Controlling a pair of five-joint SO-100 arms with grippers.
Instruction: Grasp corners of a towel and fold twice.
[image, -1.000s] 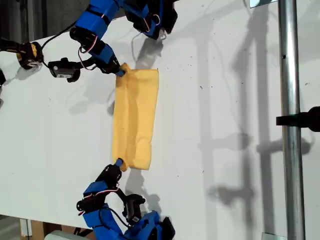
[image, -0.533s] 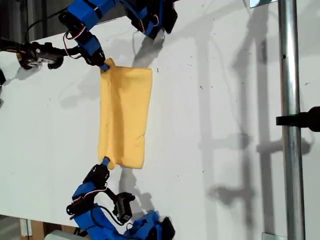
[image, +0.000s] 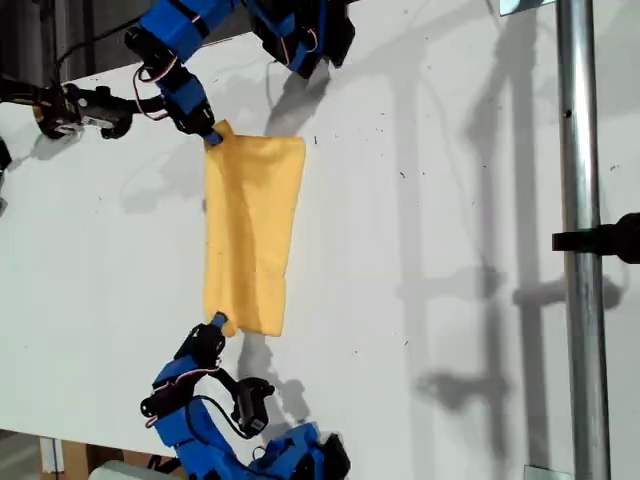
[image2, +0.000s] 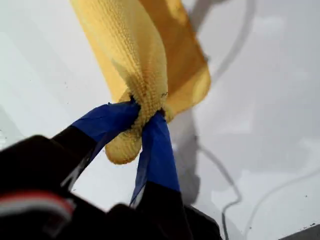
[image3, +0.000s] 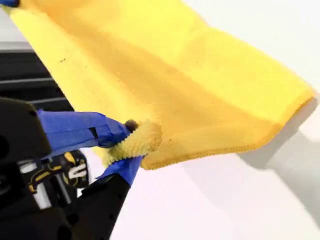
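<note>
- first gripper (image2: 145, 117): clamped on a bunched corner (image2: 122, 147) of the towel (image2: 135, 45). Both blue-taped tips bite into the cloth, and the hem tip pokes out behind the jaws.
- second gripper (image3: 135, 145): also clamped, on another corner (image3: 142, 140), with the cloth puckered between its tips.
- Both wrist views show the cloth running away from the jaws in what looks like 2 layers, lifted off the table at the gripped end.
- Exterior view: the towel (image: 250, 230) is a long narrow strip mid-table, running top to bottom.
- 1 arm (image: 185, 90) holds the strip's top corner on the exterior view's left, and the other arm (image: 200, 360) holds the bottom corner on that same side.
- I can't match either arm to first or second from the wrist views.
- The strip's edge on the exterior view's right appears to rest on the white table (image: 450, 200). The gripped edge sits a bit raised, and the cloth is pulled fairly straight between the arms with mild wrinkles.
- Progress, my read: the strip shape plus doubled layers suggests fold 1 is still under way, but it isn't released yet.
- Left to do: finish fold 1, set it down, let go, regrasp the short end's corners, then make fold 2 across the length.
- Risk: uneven tension could skew the layers when it is released.
</note>
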